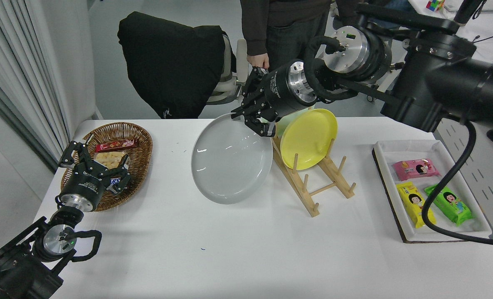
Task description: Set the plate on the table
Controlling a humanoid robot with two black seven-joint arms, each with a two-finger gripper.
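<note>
Right gripper (258, 120) pinches the far rim of the light grey plate (231, 160), which hangs tilted down-left of it, over the white table (238, 241), left of the wooden rack (313, 182); whether its lower edge touches the table cannot be told. Left gripper (92, 162) parked, fingers spread.

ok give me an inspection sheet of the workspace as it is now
surface: white table, a few small dark specks, otherwise bare in the middle
job's things: grey plate tilted, held by its upper rim, left of the rack; whether its low edge touches the table cannot be told
clutter: wooden rack with a yellow plate; basket of snacks at left; tray with three snack packs at right
grippers: right gripper shut on the grey plate; left gripper open, parked over the basket
cables: black cable hangs across the tray
surroundings: person standing at the far side; chair draped in black
</note>
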